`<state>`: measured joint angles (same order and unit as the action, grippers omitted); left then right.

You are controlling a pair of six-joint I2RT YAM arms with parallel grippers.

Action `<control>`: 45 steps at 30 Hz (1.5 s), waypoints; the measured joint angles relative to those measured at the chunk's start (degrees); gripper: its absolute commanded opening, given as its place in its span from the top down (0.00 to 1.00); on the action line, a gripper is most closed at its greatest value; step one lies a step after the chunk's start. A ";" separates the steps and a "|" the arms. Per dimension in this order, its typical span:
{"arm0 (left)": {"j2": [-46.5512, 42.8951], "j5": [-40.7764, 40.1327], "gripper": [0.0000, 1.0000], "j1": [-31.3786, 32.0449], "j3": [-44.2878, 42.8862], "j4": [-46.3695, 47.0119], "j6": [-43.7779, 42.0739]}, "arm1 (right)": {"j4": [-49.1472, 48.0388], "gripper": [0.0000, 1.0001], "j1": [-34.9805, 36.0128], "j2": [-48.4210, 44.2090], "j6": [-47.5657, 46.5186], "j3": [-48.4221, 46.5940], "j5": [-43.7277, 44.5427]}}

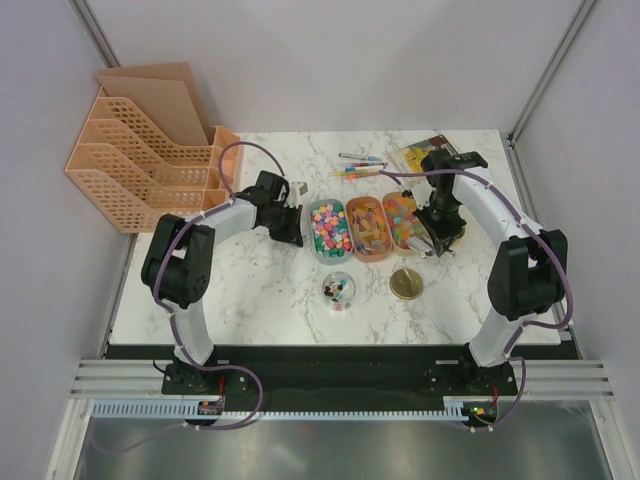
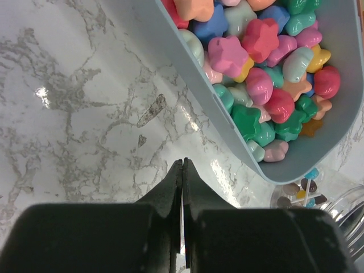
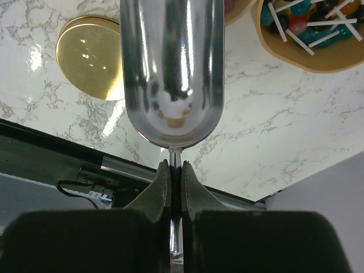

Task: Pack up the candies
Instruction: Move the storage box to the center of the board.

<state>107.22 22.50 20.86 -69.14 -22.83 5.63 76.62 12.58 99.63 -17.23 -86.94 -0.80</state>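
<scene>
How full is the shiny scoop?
Empty. The scoop shows only bare shiny metal inside, with nothing in it. The right gripper pinches its handle.

Left wrist view: pale blue plastic tray [image 2: 348,119] of coloured candies [image 2: 227,54] runs off top and right edges; clear glass jar [image 2: 341,210] cut at corner. Right wrist view: shiny metal scoop [image 3: 170,68] cut at top.

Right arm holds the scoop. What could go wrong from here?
1. The right fingers pinch the metal scoop only by its thin handle; it may twist when dug into the candies.
2. The scoop's bowl looks wide against the small glass jar, so poured candies could spill onto the table.
3. The left fingers are shut on nothing beside the blue tray; nothing steadies the jar, which could be knocked.
</scene>
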 measured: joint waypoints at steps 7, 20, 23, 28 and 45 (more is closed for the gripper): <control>4.11 -0.59 0.98 2.99 -3.39 0.66 0.00 | -0.33 1.00 -0.11 3.04 0.81 -1.60 -1.03; 4.72 -3.41 0.98 6.56 -4.63 0.02 -0.63 | -0.70 1.00 -0.22 6.82 1.55 -3.63 -2.23; 4.68 -3.52 0.98 6.73 -4.61 -0.11 -0.66 | -0.63 1.00 -0.42 7.58 1.77 -4.09 -2.51; 2.54 -4.00 0.98 7.72 -3.80 -0.92 -0.85 | -0.24 1.00 -0.83 9.03 2.29 -6.03 -3.34; -7.37 -4.55 0.98 10.08 -0.61 -0.92 -2.71 | 0.33 1.00 -6.56 10.36 11.23 -18.84 -6.40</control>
<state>99.85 17.96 30.94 -69.76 -23.75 2.92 76.95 6.02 110.00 -6.00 -105.78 -7.20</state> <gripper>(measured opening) 0.029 0.064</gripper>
